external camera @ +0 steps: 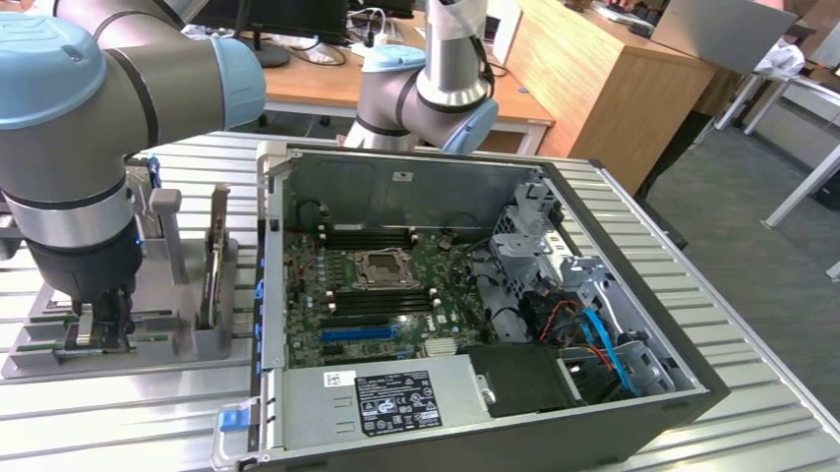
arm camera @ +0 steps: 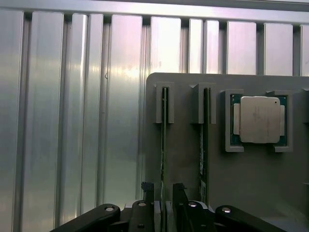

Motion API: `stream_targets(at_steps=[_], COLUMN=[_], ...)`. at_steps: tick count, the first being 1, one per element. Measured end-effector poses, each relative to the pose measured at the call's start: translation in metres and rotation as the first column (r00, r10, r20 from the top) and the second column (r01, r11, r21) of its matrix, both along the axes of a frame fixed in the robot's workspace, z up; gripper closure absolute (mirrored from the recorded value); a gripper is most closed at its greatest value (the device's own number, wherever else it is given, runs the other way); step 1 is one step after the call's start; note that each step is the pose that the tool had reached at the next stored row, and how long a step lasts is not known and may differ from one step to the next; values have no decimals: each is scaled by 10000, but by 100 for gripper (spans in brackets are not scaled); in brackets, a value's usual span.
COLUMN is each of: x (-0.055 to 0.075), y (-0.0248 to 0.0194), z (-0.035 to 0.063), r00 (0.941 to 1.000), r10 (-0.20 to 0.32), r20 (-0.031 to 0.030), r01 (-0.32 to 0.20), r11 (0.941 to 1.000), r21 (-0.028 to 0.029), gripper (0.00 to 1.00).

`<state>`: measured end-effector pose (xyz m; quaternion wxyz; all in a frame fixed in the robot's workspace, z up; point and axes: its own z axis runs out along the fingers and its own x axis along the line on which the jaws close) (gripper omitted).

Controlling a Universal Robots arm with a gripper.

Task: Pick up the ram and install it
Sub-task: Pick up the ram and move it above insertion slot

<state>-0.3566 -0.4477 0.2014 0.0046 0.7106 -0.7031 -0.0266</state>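
We find pincer (arm camera: 162,189) low over grey holder (arm camera: 186,164) on bench (arm camera: 72,121), fingers apart, either side of ram (arm camera: 163,137). Ram stands on edge in holder slot, not yet clamped or lifted. Install into motherboard (external camera: 374,295) outstanding.

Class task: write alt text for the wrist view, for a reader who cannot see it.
The open gripper straddles the ram, a thin green stick standing on edge in a grey holder. A second stick and a silver-capped processor sit in the same holder, on a ribbed metal table.
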Motion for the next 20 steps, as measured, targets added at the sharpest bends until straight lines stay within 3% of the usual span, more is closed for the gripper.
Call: stream_targets(at_steps=[10, 11, 15, 17, 20], x=[0, 0, 0, 0, 0], y=[0, 0, 0, 0, 0], z=[0, 0, 0, 0, 0], r00=[10000, 10000, 10000, 10000, 10000], r10=[0, 0, 0, 0, 0], r20=[0, 0, 0, 0, 0], r01=[0, 0, 0, 0, 0], r11=[10000, 10000, 10000, 10000, 10000], r21=[0, 0, 0, 1, 0], gripper=[72, 79, 79, 87, 89])
